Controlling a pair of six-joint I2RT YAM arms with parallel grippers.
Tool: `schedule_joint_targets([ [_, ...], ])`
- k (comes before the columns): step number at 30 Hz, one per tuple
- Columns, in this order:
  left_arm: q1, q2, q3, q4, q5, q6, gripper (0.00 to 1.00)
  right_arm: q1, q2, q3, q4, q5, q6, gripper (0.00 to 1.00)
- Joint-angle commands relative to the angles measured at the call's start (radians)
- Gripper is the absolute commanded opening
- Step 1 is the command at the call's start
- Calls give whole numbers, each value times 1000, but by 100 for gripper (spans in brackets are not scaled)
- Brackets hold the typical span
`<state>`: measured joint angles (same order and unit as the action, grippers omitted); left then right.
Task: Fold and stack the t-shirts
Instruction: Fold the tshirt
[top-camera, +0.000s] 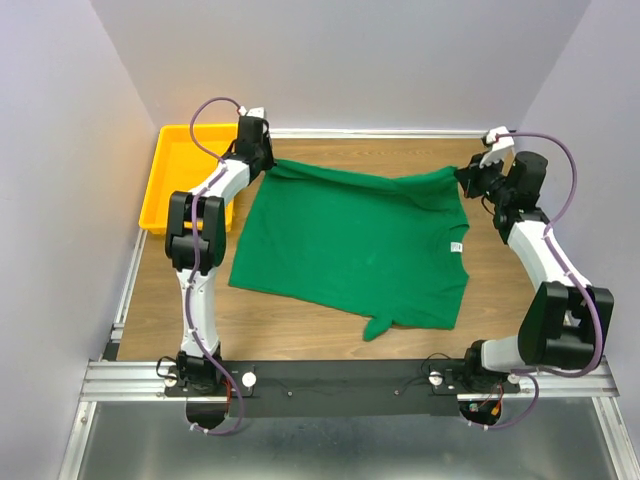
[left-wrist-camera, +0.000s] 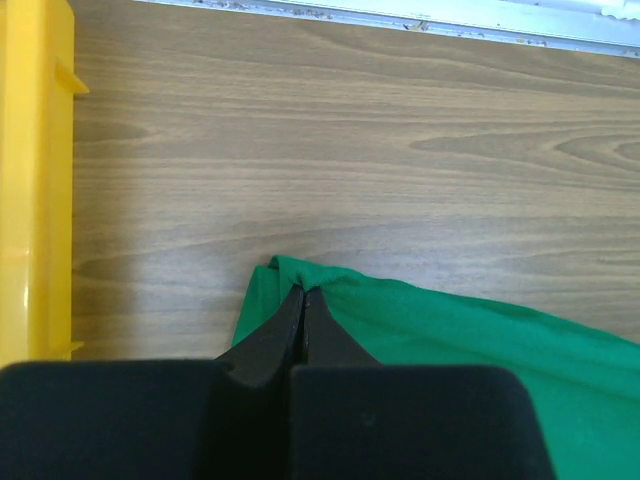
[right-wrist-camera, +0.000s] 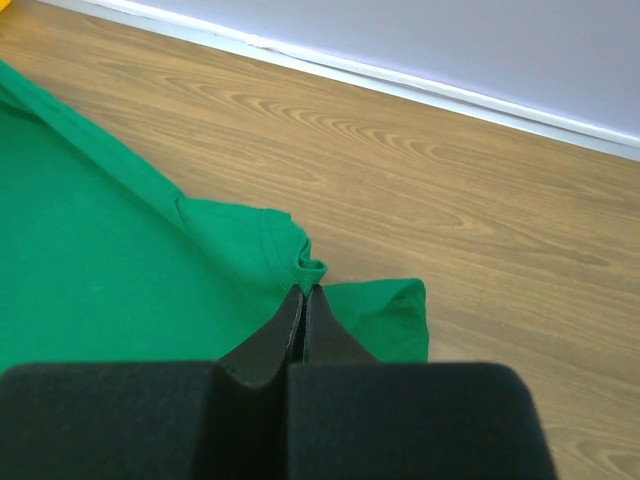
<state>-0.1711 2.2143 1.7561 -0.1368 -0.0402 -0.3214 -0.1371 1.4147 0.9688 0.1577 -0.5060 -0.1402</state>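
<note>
A dark-green t-shirt lies spread on the wooden table, its white neck label toward the right. My left gripper is shut on the shirt's far left corner, seen pinched in the left wrist view. My right gripper is shut on the far right corner by the sleeve, seen pinched in the right wrist view. The far edge of the shirt is stretched between the two grippers. One sleeve bunches at the near edge.
A yellow plastic tray stands at the far left, close to my left arm; its wall shows in the left wrist view. A white rail runs along the table's far edge. Walls enclose the table on three sides.
</note>
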Motion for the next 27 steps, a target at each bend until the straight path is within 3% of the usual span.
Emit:
schedule_joint_targets([
  [1, 7, -91, -47, 60, 13, 22, 0, 5, -65, -42, -33, 21, -21, 1],
  [27, 7, -205, -267, 121, 22, 28, 0, 5, -235, -192, -121, 17, -38, 1],
])
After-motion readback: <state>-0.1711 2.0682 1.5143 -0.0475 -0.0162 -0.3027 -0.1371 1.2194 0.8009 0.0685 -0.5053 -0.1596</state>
